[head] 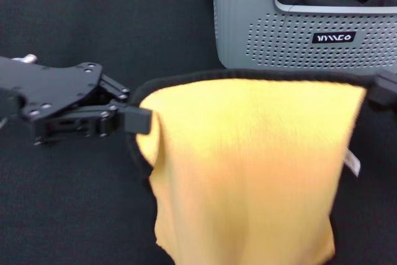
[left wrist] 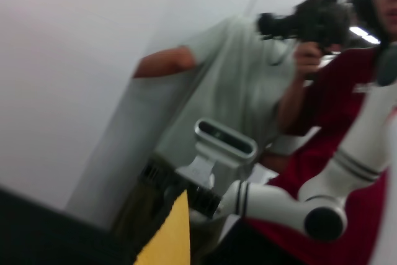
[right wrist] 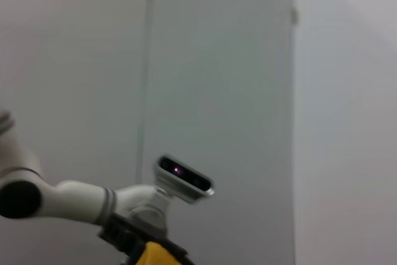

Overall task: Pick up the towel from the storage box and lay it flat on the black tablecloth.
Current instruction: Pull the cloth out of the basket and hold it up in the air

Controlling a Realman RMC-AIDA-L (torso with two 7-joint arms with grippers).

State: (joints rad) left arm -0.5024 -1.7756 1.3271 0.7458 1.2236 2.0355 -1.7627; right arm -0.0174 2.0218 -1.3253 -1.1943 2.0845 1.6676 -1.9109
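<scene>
Your left gripper is clamped on one top corner of the towel, which hangs stretched above the black tablecloth before the storage box. The right gripper seems to pinch the other corner, half out of view. Lower unevenly and it will bunch.

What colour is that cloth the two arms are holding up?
The towel is yellow-orange with a thin black edge, clearest in the head view.
</scene>
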